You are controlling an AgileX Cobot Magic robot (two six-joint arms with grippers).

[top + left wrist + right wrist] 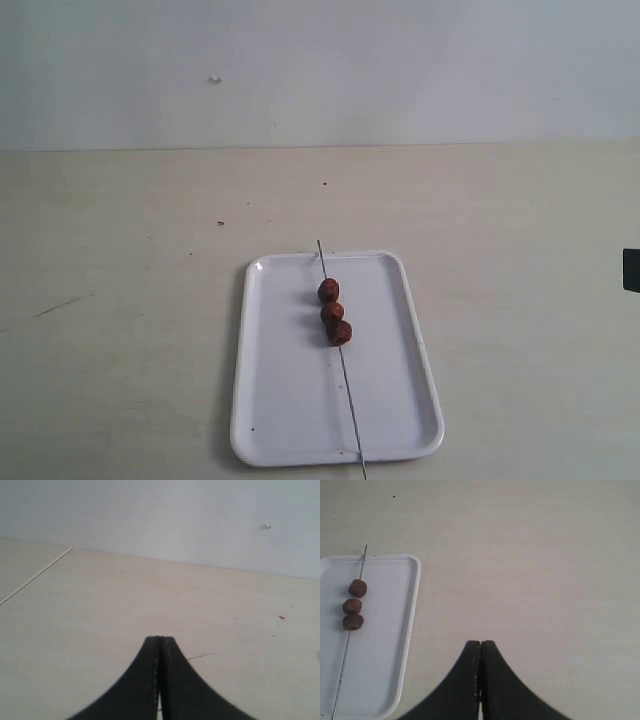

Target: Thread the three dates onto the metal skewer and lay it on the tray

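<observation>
Three dates threaded, touching in row on metal skewer. Skewer lies lengthwise on tray, both tips past rim. Left jaws and right jaws pressed together, empty, over bare counter. Likely risk: arm clips overhanging tip, skewer rolls off glossy tray.

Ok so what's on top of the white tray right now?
The metal skewer lies lengthwise across the tray, both tips past its rim, with the three dates threaded on it. The tray under the dates is hidden.
</observation>
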